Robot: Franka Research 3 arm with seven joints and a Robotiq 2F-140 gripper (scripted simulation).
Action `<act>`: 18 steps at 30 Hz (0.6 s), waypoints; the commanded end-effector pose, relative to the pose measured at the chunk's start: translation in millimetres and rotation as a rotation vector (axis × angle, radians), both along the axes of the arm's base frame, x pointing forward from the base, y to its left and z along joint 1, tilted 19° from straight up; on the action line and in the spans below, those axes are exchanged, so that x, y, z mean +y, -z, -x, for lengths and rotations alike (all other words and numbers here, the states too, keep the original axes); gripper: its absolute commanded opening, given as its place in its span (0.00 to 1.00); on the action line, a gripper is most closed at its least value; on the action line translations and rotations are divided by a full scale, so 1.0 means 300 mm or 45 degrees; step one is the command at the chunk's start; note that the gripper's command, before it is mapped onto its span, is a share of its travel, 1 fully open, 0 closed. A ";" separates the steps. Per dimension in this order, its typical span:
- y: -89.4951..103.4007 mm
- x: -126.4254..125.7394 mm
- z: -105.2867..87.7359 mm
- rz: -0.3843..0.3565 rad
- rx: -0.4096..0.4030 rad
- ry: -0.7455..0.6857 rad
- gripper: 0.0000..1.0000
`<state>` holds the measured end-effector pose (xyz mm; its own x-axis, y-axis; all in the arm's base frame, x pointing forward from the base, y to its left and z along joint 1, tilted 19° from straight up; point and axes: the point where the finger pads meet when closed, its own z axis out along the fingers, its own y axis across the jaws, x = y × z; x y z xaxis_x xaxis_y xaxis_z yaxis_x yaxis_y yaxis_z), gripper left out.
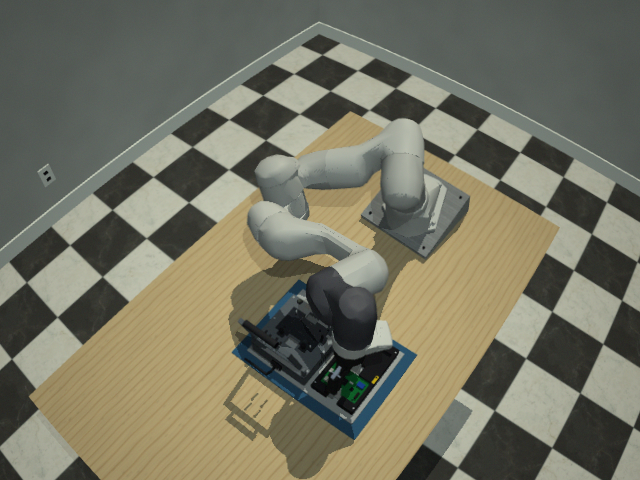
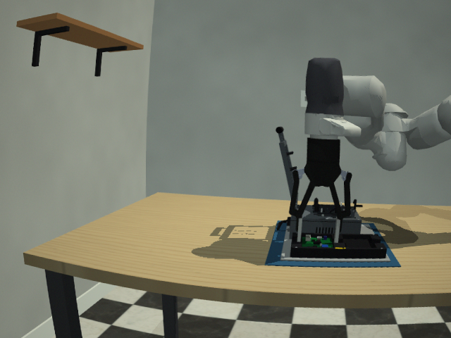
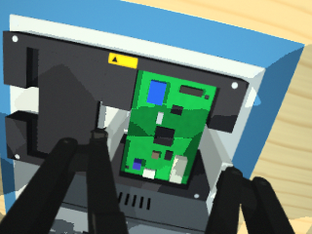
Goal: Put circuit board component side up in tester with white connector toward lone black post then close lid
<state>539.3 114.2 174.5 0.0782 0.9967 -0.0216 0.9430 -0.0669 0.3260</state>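
The green circuit board (image 1: pixel 354 388) (image 2: pixel 307 243) (image 3: pixel 187 117) lies component side up in the black tray (image 2: pixel 346 253) (image 3: pixel 73 73). In the wrist view its large white connector (image 3: pixel 178 169) is at the board's lower right corner. My gripper (image 2: pixel 318 240) (image 3: pixel 165 130) is partly open and points down, with one finger on each side of the board. A gap shows beside the left finger; contact on the right cannot be told. The grey tester (image 2: pixel 349 226) (image 3: pixel 166 211) stands beside the tray. Its lid (image 2: pixel 285 160) is raised. The tester's pins and lone post cannot be made out clearly.
Tray and tester share a blue base (image 1: pixel 356 427) (image 2: pixel 275 256) (image 3: pixel 195 24) on the wooden table (image 1: pixel 170 330). The raised lid's black handle (image 1: pixel 258 333) (image 2: pixel 279 129) stands high near the gripper. The tray's walls are close around the fingertips.
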 end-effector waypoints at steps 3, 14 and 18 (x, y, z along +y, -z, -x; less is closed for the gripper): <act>0.002 -0.003 -0.003 0.001 -0.003 -0.003 0.54; 0.002 -0.003 -0.003 0.001 -0.003 -0.003 0.51; 0.002 -0.003 -0.003 0.001 -0.003 -0.003 0.51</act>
